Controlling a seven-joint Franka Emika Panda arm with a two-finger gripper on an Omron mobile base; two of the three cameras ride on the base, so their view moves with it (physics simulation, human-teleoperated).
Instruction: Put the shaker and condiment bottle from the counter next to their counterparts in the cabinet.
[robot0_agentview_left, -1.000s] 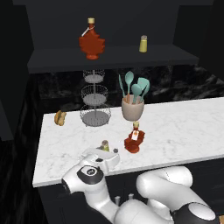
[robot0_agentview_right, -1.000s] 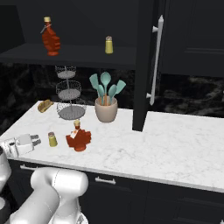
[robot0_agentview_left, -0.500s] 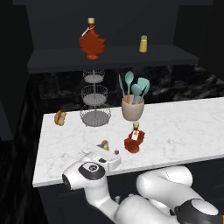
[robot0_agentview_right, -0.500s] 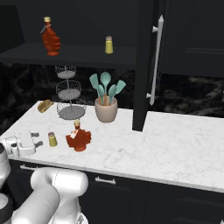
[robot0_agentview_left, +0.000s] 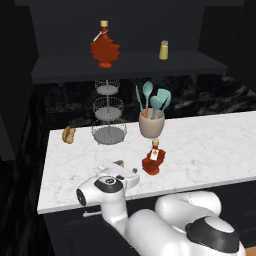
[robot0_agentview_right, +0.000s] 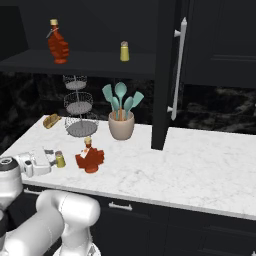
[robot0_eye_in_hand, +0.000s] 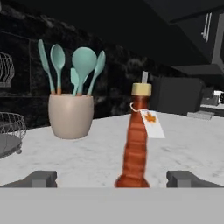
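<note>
Gripper (robot0_agentview_right: 52, 157) sat low on counter (robot0_agentview_right: 200, 165), jaws wide; shaker (robot0_agentview_right: 60, 159) at fingertips, condiment bottle (robot0_agentview_right: 90, 158) just beyond.

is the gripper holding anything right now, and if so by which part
Nothing is held. The gripper is open, its fingers wide apart and bare; the small olive-yellow cylindrical shaker stands on the white marble counter just at its tips.

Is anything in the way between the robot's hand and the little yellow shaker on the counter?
Nothing I can see. The open gripper is right next to the shaker. The condiment bottle stands on the shaker's far side.
</note>
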